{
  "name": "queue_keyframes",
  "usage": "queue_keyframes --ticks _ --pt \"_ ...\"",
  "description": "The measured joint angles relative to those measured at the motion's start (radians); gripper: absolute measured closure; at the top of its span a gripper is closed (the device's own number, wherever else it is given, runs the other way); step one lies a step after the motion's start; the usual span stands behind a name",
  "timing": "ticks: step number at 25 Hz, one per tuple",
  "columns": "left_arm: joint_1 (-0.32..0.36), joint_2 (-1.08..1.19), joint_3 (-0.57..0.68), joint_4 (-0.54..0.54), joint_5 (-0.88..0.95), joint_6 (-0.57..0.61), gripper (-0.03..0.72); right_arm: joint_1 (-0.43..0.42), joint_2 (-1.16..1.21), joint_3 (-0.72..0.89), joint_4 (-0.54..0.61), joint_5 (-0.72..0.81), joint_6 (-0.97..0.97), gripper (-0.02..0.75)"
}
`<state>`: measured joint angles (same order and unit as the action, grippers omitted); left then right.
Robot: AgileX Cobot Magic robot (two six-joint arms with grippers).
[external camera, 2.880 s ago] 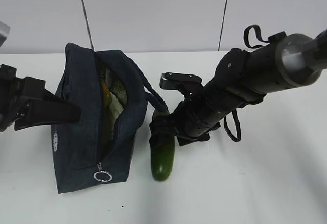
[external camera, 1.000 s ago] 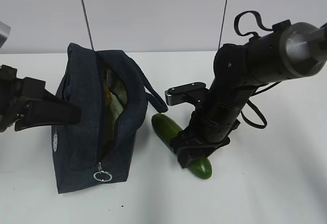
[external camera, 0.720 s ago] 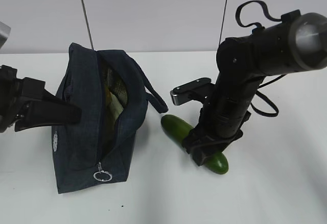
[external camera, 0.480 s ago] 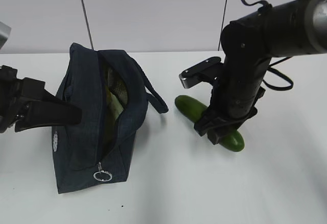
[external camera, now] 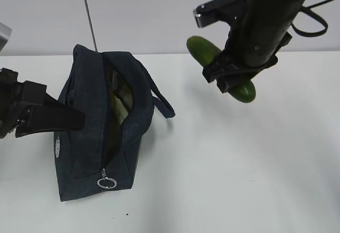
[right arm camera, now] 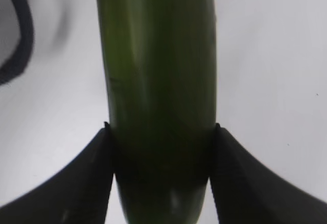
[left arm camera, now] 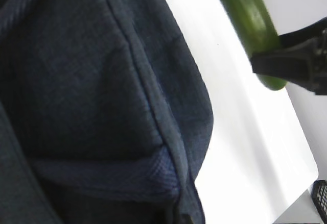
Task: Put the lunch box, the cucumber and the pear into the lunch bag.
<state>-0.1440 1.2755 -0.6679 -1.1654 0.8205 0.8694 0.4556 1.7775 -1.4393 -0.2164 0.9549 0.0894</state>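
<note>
The dark navy lunch bag lies on the white table with its zipper open. Pale green and yellowish shapes show inside; I cannot tell the lunch box from the pear. My right gripper is shut on the dark green cucumber and holds it tilted in the air, right of and above the bag. In the right wrist view the black fingers clamp the cucumber from both sides. My left gripper is at the bag's left wall; the left wrist view shows bag fabric bunched to a pinch at its bottom edge.
The bag's looped handle sticks out to the right of it and shows in the right wrist view. A metal ring pull hangs at the bag's near end. A grey wall stands behind the table.
My right gripper took hold of the cucumber beside the bag, swung it away to the right and has lifted it high off the table. The bag and left arm have not moved.
</note>
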Motion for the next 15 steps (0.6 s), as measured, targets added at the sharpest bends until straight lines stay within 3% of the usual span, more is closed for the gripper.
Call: queue_keyframes --ticks 6,15 --pt "0.0 0.0 0.0 0.0 0.003 0.0 0.702 0.0 -0.037 -0.108 0.171 -0.002 -0.036 0.336" --pt "0.0 0.0 0.0 0.0 0.003 0.0 0.702 0.0 -0.038 -0.14 0.681 -0.04 -0.341 0.336"
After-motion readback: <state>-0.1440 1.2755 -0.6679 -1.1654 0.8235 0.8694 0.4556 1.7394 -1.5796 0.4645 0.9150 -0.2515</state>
